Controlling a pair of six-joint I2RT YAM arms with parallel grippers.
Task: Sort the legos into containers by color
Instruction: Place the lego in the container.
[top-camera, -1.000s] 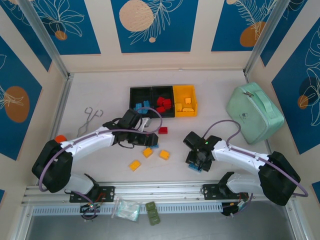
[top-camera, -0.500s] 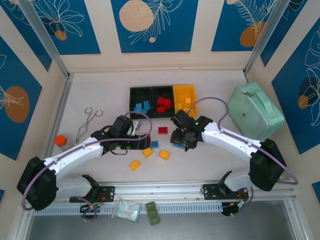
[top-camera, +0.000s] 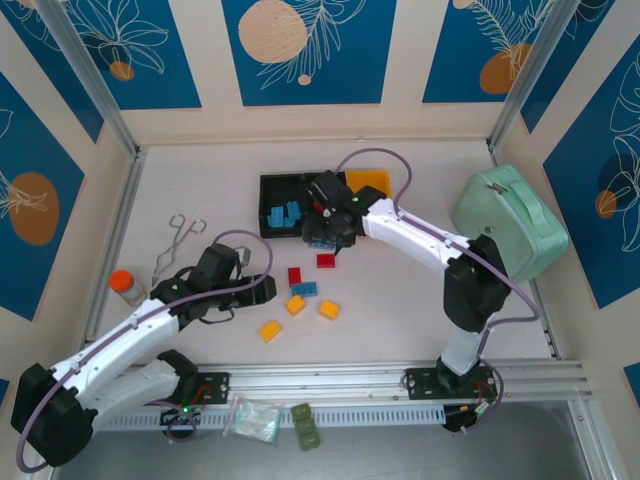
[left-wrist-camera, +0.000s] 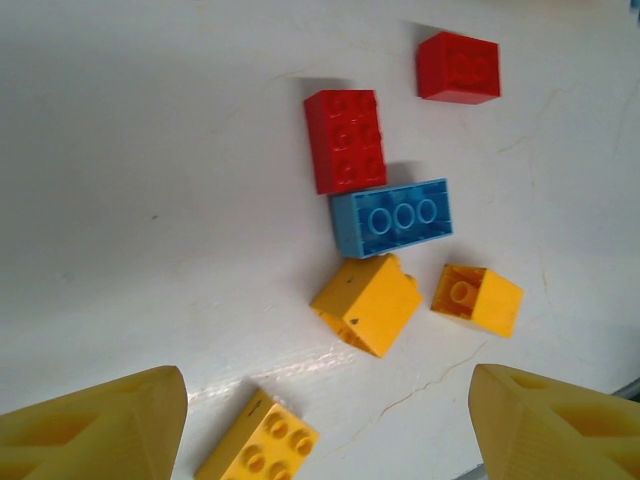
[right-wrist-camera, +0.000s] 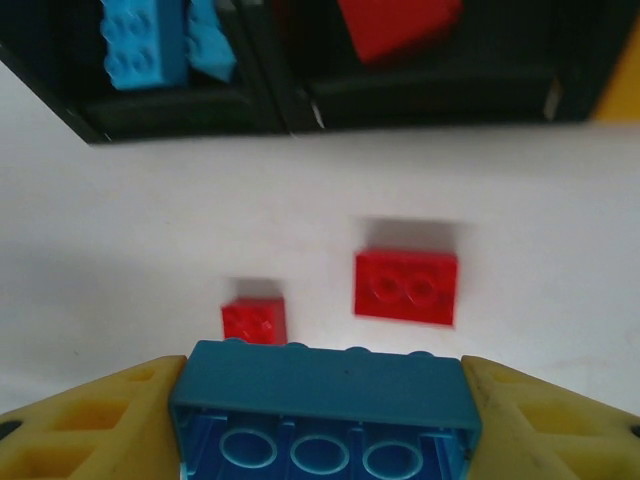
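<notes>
right end effector (right-wrist-camera: 322, 435), clenched on a blue lego (right-wrist-camera: 325, 385), has swung over to just before the containers (right-wrist-camera: 180, 115).

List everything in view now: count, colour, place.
containers: three joined, two black, one yellow, far centre.
binned blue legos: several, light blue, left black bin.
binned red lego: at least one, red, middle black bin.
loose red legos: two, red, before the bins.
loose blue lego: one, light blue, beside a red one.
loose yellow legos: three, yellow-orange, nearest the arms.
held lego: one, blue, just before the bins.
tongs: one, metal, left side.
bottle: one, orange cap, left edge.
case: one, mint green, right side.
plastic bag: one, clear, near rail.
olive blocks: cluster, olive green, near rail.
left gripper: one, yellow, open above the loose legos.
right gripper: one, yellow, shut on the held lego.
</notes>
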